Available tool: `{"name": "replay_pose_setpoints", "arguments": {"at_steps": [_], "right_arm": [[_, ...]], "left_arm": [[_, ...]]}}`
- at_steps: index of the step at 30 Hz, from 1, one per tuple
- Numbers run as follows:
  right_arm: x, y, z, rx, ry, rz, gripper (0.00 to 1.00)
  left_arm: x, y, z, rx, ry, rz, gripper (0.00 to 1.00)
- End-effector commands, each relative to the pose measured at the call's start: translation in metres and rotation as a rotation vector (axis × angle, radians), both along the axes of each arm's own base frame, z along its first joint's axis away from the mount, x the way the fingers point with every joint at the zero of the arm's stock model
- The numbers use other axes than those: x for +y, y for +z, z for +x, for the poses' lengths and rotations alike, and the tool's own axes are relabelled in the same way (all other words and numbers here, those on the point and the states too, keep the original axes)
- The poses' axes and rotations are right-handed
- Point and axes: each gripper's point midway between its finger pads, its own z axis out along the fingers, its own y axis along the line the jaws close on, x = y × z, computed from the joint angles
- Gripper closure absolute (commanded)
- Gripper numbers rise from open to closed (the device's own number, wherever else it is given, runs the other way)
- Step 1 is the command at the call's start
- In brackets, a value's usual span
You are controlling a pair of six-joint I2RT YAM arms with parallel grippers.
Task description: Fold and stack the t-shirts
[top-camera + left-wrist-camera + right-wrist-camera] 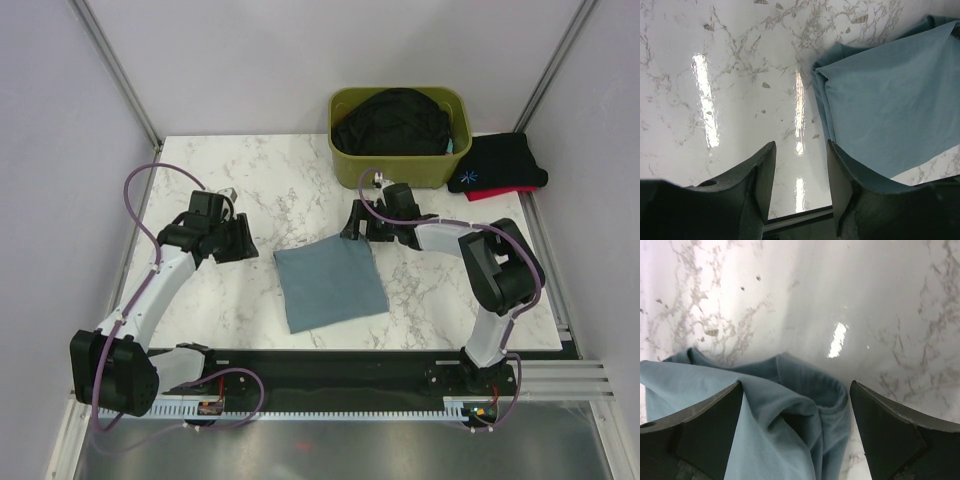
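— What can't we make out, starting nearest us?

— The black rail (330, 365) at the table's near edge holds the arms' feet. Beyond it the teal t-shirt (330, 282) lies folded flat at the middle of the table (220, 180). We can't tell where its collar or sleeves are, since they are tucked inside the fold.

— Which way does it run?

— It is close to square, so we can't name a long axis. Its edges sit turned slightly off the table's edges. In the right wrist view its far right corner (805, 405) is bunched into soft ridges.

— And the pincers?

— The left pincer (800, 167) hangs over bare marble just left of the shirt (890, 100), with a narrow gap between its fingers and nothing in it. The right pincer (796, 387) is spread wide above that bunched corner, gripping nothing. From above, the left pincer (238, 240) and right pincer (358, 228) flank the shirt's far edge.

— The surface and the room?

— The table is glossy white marble with grey veins and lamp glare, and pale walls (250, 60) close it in.

— Farthest back?

— An olive bin (400, 168) holds a black cloth (392, 120) in a heap, and we can't tell its shape. To the bin's right a black tee (500, 160) with a small blue print lies on a red tee (492, 193), of which only an edge shows.
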Motion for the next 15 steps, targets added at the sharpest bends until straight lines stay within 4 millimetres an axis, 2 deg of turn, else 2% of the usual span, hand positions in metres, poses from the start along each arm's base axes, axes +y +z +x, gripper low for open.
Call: {"name": "replay_pose_setpoints", "arguments": {"at_steps": [1, 4, 5, 10, 11, 15], "right_arm": [[-0.004, -0.038, -0.012, 0.113, -0.003, 0.007, 0.05], [0.000, -0.042, -0.022, 0.133, 0.013, 0.052, 0.08], [-0.003, -0.047, -0.031, 0.153, 0.010, 0.051, 0.08], [-0.014, -0.049, -0.047, 0.154, -0.003, 0.047, 0.08], [-0.016, -0.055, -0.054, 0.172, -0.002, 0.048, 0.08], [-0.014, -0.068, -0.062, 0.202, -0.001, 0.080, 0.11]], "left_arm": [[0.000, 0.001, 0.006, -0.035, -0.040, 0.018, 0.48], [0.000, 0.000, 0.006, -0.031, -0.040, 0.021, 0.48], [0.000, 0.000, 0.006, -0.033, -0.040, 0.020, 0.48], [-0.001, -0.001, 0.006, -0.026, -0.044, 0.017, 0.48], [-0.001, -0.001, 0.006, -0.025, -0.045, 0.015, 0.48], [-0.002, -0.002, 0.006, -0.022, -0.051, 0.011, 0.48]]}}
